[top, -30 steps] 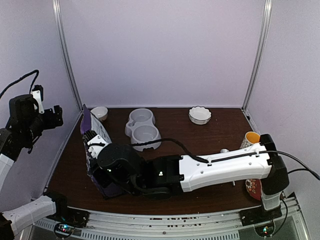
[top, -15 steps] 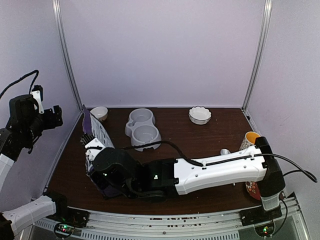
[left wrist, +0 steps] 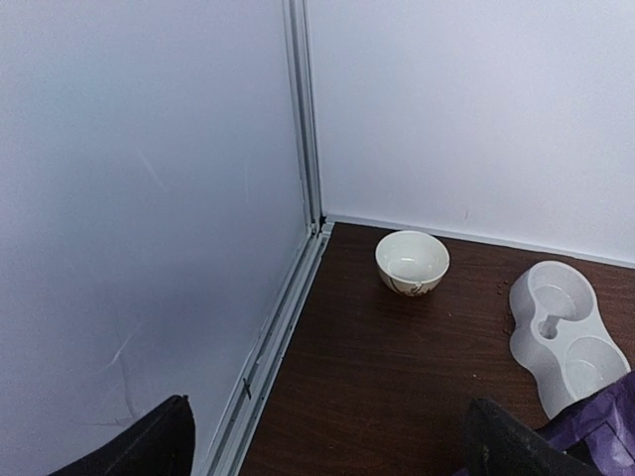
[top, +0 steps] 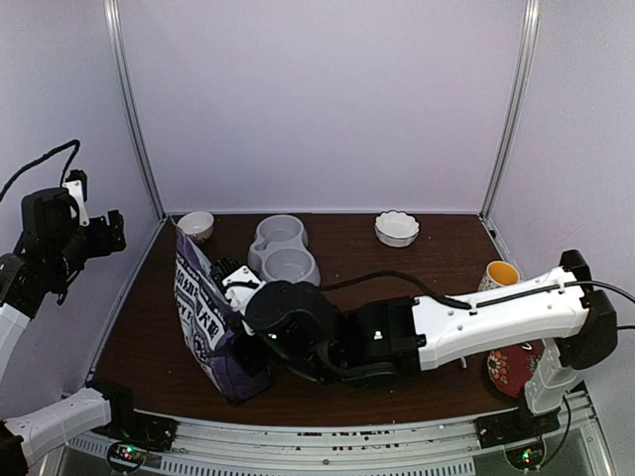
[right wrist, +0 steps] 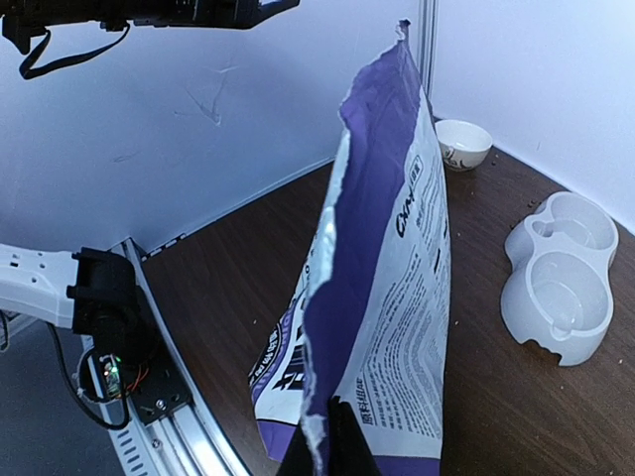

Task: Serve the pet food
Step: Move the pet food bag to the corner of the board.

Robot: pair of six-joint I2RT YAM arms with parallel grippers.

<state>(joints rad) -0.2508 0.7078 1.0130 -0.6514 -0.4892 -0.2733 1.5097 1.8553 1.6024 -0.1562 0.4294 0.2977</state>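
Change since earlier: the purple bag (top: pixel 206 319) had shifted and turned a little to the right, and the right arm had swung toward the middle of the desk (top: pixel 437 253).
Right gripper (right wrist: pixel 332 448): pinched tight on the bag's edge, jaws nearly together.
Left gripper (left wrist: pixel 327 441): spread wide, holding nothing, up by the left wall.
Pet food: a few small brown pellets or crumbs lay on the desk near the bowls; the rest was probably inside the bag, which stood just beside the grey double bowl (top: pixel 283 256).
Bowl: both wells looked empty.
Risk: the hold was a thin pinch on floppy film, so the bag could slip or fold over.
Cause and result: a quick tilt toward the bowl with no second hold might dump kibble onto the desk.
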